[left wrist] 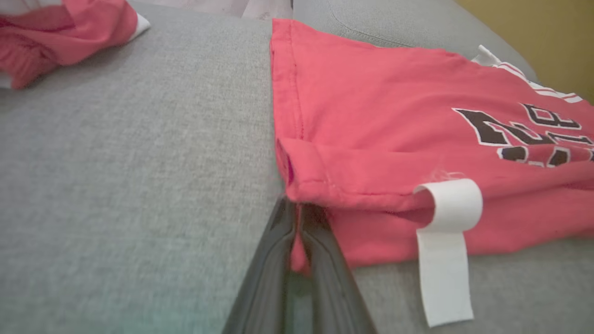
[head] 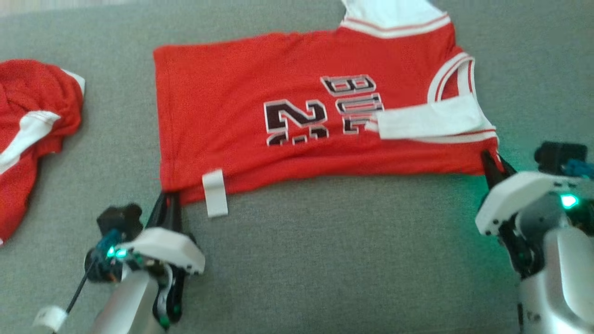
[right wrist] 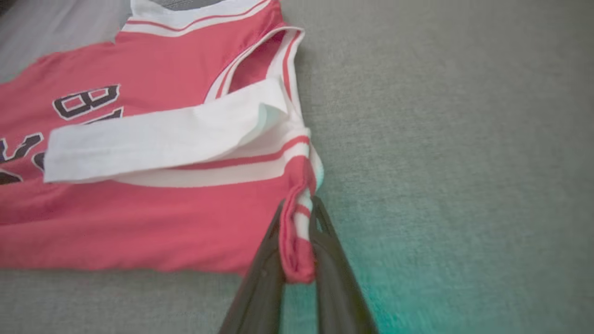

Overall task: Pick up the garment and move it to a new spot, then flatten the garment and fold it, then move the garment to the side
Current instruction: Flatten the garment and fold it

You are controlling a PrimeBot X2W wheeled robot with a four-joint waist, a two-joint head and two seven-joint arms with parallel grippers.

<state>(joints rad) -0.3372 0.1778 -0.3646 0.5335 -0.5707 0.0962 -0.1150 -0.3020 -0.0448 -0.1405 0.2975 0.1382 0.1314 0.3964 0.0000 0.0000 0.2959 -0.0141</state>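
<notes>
Red cloth sits pinched between the two dark fingers of my left gripper, clamped on the near hem corner of the jersey. My right gripper is likewise closed, on the red cloth and striped trim at the near armhole corner, with a roll of fabric squeezed between its fingers. Both hands are low at the near long edge, one at each end. The jersey lies sideways on the grey upholstery, hem to my left and collar to my right. It is mostly flat, and its near part is turned over so the black number and lettering are half covered. A white strip of it lies loose across the chest, and a white care label hangs out from the near edge just beside my left fingers. A second red garment is bunched well apart on my far left. I judge this to be mid-fold, with both corners gripped for a short drag nearer along the surface before I let go. The right bite looks thick and mostly red cloth, but a quick pull could still let it slip out. I cannot tell how many layers the left fingers hold, and with one layer only the doubled edge would peel open. Uneven pulling would skew the fold and throw the white strip off. A leftward drag risks catching the other garment.
</notes>
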